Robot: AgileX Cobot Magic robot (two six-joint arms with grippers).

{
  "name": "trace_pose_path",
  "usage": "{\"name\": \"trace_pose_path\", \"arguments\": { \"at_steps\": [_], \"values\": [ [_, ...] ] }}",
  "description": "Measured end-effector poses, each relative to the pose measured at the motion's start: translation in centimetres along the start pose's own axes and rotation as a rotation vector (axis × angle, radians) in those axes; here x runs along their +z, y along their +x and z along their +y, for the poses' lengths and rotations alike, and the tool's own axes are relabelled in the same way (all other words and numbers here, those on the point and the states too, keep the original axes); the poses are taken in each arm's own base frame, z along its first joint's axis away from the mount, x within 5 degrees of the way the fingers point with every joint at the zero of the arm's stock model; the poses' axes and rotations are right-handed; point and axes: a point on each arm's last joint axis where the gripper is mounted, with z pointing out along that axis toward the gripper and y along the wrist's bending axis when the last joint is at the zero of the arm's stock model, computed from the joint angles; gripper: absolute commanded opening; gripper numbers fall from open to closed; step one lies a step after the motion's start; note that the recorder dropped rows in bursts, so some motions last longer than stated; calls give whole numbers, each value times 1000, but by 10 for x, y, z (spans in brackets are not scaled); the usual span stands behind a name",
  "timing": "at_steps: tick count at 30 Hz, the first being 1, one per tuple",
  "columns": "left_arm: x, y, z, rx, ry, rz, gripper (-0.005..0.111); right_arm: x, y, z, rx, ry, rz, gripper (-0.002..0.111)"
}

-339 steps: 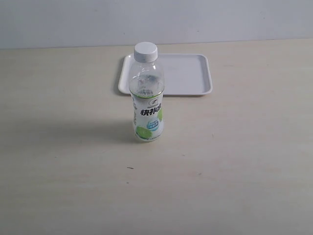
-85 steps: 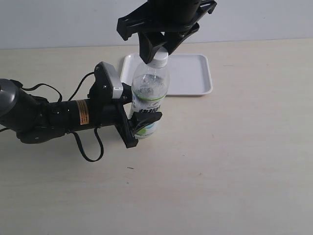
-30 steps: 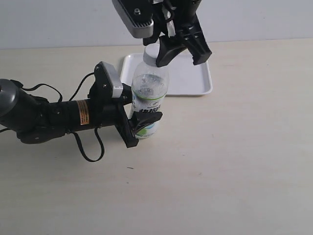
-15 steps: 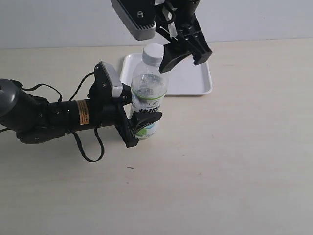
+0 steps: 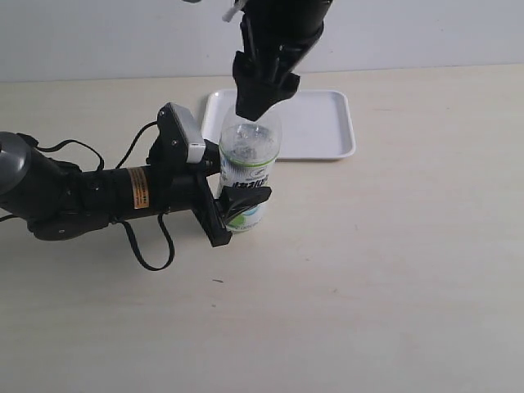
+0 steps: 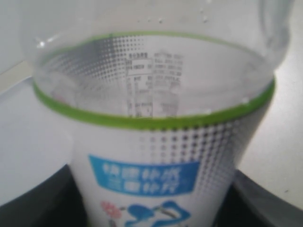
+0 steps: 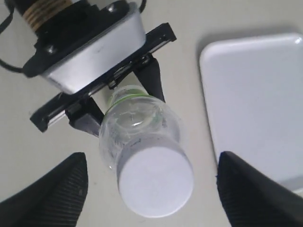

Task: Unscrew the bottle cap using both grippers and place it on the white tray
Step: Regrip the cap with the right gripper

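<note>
- Tray position is unchanged: the white tray (image 5: 327,131) is seen at about one o'clock from the bottle (image 5: 248,164) in the exterior view, and nothing is set on it yet.
- The bottle is kept upright on the table (image 5: 393,270), clamped low on its label by the left gripper (image 5: 236,214), which is reached in from nine o'clock and is not seen to have shifted.
- The right gripper (image 7: 151,165) is what has changed. Half a second ago it was held off at the cap's three o'clock side. Now it is brought back directly above the neck, its jaws spread wide to either side and touching nothing.
- The bottle cap (image 7: 156,182) is still seated on the neck. A fresh grip for another turn is judged to be next, so the unscrewing is not finished.
</note>
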Motion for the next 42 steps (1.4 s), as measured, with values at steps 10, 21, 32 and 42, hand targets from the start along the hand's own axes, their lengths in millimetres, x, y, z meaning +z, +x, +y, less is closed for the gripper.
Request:
{"name": "trace_pose_path", "arguments": {
  "at_steps": [10,21,32,42],
  "values": [
    [0,0,0,0,0,0,0,0,-2,-3,436,31,-27,73],
    [0,0,0,-2,0,0,0,0,2,-4,611,52,9,72],
    [0,0,0,-2,0,0,0,0,3,-4,614,48,22,61],
    [0,0,0,-2,0,0,0,0,3,-3,617,42,21,55]
  ]
}}
